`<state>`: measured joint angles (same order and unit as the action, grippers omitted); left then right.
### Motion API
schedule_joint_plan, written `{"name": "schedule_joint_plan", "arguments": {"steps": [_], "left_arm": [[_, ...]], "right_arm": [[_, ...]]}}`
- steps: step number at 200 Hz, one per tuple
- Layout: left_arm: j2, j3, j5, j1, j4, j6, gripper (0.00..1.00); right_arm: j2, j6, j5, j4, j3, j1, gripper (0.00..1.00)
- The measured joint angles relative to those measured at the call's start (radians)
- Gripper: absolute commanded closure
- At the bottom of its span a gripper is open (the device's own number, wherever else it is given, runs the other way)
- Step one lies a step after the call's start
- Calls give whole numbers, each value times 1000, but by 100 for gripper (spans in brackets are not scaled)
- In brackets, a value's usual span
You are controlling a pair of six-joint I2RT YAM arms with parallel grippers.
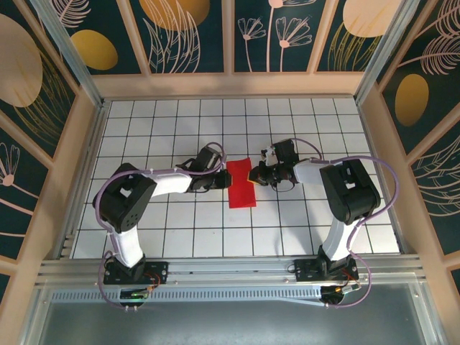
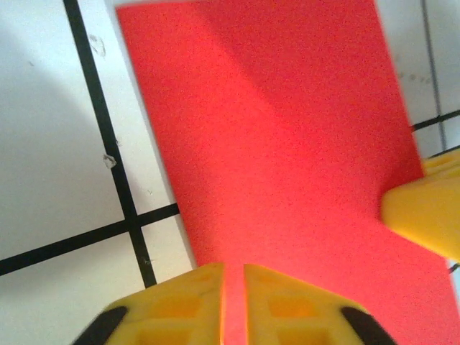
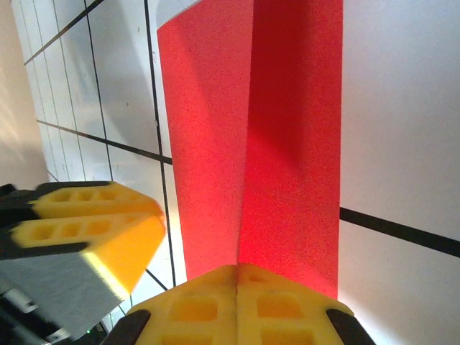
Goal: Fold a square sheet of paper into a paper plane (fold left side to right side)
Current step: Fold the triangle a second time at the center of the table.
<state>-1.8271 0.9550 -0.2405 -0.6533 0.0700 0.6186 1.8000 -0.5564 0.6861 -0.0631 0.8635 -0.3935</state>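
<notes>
The right gripper (image 3: 237, 287) has its yellow pads pressed flat together, and the free edge of the red paper's raised half runs straight into the seam between them, so it looks pinched at the open edge. Opposite, the left gripper (image 2: 233, 284) has its pads a sliver apart with red showing through the gap. It is not nipping the sheet there.

The paper lies mid-table between the two grippers on the white gridded tabletop (image 2: 57, 144). It forms a narrow strip, one half tilted up along the crease and the other shaded darker.

I judge the step in hand to be the left-over-right fold, made but not yet pressed down. The next move calls for laying the raised half flat, edges aligned, without dragging the thin sheet sideways.
</notes>
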Motion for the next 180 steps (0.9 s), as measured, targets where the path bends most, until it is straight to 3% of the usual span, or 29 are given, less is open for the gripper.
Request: {"name": "schedule_joint_plan", "arguments": {"steps": [43, 88, 137, 180], "left_arm": [[165, -13, 76, -31, -23, -47, 63], [305, -119, 172, -192, -22, -87, 47], [301, -144, 260, -358, -23, -103, 40], [166, -15, 387, -449, -80, -154, 34]], "right_arm": [[0, -4, 4, 0, 0, 0, 100], [-11, -27, 13, 0, -7, 0, 100], [-13, -33, 20, 0, -9, 1, 100], [-13, -38, 23, -1, -9, 1, 100]]}}
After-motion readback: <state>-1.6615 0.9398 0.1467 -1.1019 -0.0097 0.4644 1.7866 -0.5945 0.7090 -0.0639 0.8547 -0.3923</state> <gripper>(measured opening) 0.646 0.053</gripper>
